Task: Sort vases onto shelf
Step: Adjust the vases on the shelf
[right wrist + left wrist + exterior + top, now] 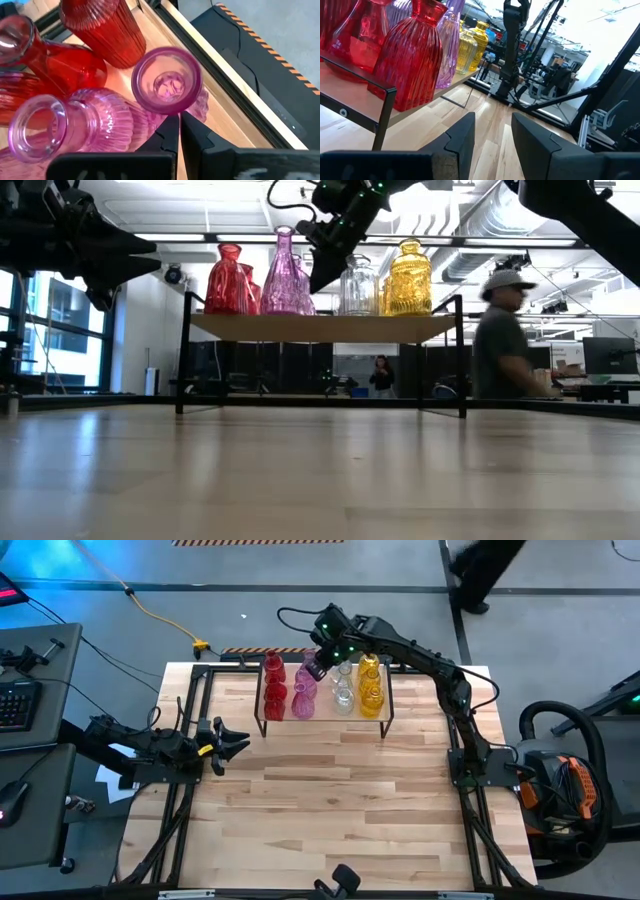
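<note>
A small shelf (325, 725) with a light wood plank top on thin black metal legs stands at the far middle of a large pale wooden table (330, 810). On the plank, translucent glass vases stand sorted by colour, running from the left arm's side to the right arm's side: red vases (274, 690), purple vases (303, 700), clear vases (343, 692) and yellow vases (370, 688). The right gripper (318, 662) hangs over the far edge of the shelf, just to the right of the rear purple vases, its two dark fingers pressed together with nothing between them. In the right wrist view, the round open mouth of a purple vase (166, 80) sits just beyond the closed fingertips; whether they touch it cannot be told. Beside it stand a ribbed purple bottle (75, 122) with a flared lip and a vertically ribbed red vase (102, 30). From table height, a tall purple bottle (286, 275) with a narrow neck rises to the left of a clear vase and a squat, textured yellow jar (410, 278). The left gripper (228, 745) waits well above the table's left side, close to the shelf's left end, its fingers parted and holding nothing. A person (505, 335) in a cap stands in the room behind the table.
</note>
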{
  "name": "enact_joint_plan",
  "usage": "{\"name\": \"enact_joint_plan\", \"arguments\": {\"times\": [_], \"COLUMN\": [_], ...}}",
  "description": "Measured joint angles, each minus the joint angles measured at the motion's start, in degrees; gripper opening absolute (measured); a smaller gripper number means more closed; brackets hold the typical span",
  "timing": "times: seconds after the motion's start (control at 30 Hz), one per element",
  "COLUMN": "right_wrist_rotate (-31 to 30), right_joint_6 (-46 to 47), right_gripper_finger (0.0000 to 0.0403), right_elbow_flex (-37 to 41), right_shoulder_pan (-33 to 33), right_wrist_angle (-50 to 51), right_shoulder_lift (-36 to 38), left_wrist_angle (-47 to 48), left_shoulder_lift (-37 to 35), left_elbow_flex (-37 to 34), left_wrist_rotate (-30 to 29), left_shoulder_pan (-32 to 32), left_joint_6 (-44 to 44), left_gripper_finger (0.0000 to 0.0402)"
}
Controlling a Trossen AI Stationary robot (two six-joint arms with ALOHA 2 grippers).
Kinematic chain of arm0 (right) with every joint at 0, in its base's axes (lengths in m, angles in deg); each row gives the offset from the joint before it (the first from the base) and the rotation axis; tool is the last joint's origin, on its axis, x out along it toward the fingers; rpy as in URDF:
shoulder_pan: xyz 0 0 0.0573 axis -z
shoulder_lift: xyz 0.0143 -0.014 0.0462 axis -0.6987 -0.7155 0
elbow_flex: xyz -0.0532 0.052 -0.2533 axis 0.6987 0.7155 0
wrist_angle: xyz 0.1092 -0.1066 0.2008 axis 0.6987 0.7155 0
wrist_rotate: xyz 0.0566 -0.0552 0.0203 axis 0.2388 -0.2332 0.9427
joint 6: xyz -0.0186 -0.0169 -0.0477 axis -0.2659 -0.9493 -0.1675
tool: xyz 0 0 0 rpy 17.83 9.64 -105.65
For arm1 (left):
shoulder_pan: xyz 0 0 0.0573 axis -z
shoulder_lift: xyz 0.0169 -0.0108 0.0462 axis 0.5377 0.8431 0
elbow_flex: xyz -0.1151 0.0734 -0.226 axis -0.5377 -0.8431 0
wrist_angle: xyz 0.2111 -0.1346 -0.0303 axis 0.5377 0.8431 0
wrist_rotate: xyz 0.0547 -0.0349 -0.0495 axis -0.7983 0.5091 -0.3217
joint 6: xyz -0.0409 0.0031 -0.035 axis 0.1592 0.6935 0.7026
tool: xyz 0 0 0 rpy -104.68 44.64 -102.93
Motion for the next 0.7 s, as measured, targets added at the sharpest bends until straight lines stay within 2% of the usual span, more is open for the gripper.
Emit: {"name": "enact_joint_plan", "arguments": {"times": [0.7], "right_wrist_rotate": [1.57], "right_joint_6": [-0.02], "right_gripper_finger": [0.0], "right_elbow_flex": [0.0], "right_shoulder_pan": [-0.04], "right_wrist_angle": [-1.63], "right_shoulder_lift": [-0.07], "left_wrist_angle": [0.01], "left_shoulder_lift": [0.0], "left_elbow_flex": [0.0], "left_wrist_rotate": [0.0], "left_shoulder_pan": [0.0], "left_joint_6": [-0.06], "left_gripper_finger": [0.012]}}
